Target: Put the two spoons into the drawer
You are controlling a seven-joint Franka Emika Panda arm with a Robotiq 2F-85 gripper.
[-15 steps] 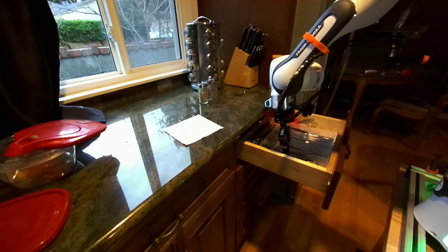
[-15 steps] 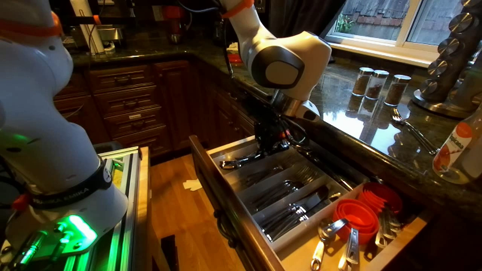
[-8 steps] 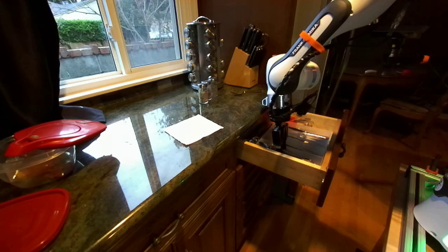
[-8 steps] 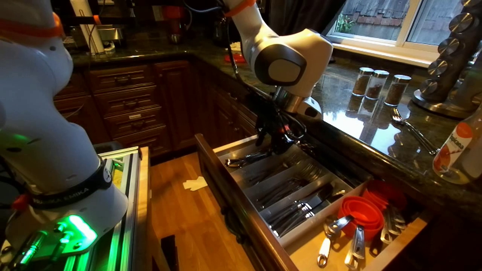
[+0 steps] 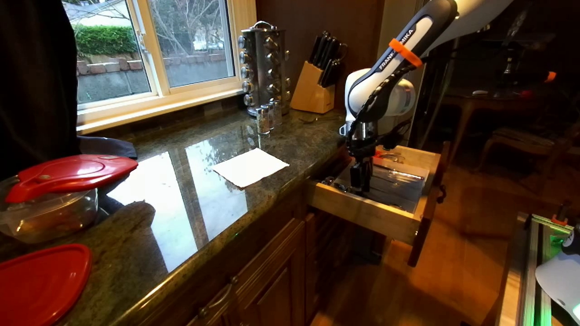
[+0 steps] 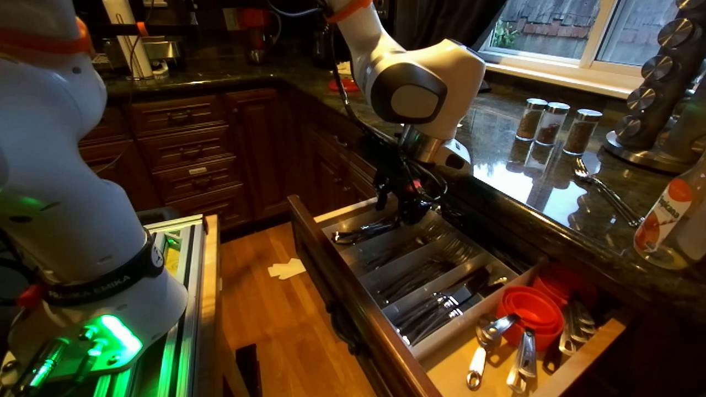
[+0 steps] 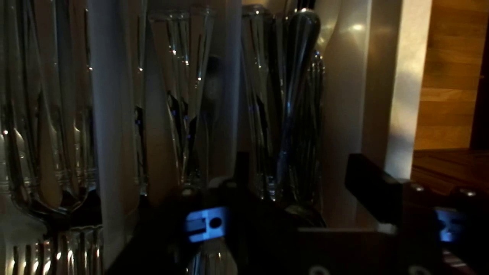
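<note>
Drawer (image 5: 362, 212) smooth wood; cutlery (image 7: 293, 91) glossy metal; countertop (image 5: 299, 140) polished, stone-like; sheet (image 5: 250, 167) matt, paper-like

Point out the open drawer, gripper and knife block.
Open drawer (image 5: 362, 212): in an exterior view, on its pale wooden side.
Gripper (image 7: 298, 164): wrist view, midway between its fingertips.
Knife block (image 5: 312, 93): in an exterior view, on its wooden body.

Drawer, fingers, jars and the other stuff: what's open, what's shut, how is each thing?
Drawer: pulled open, cutlery inside
Fingers: spread apart
Spice jars: upright, capped
Measuring cups: nested
Clear bowl: red lid on top
Knife block: knives slotted in
Cabinet door: shut
Window: seems shut
Robot light: glowing green
</note>
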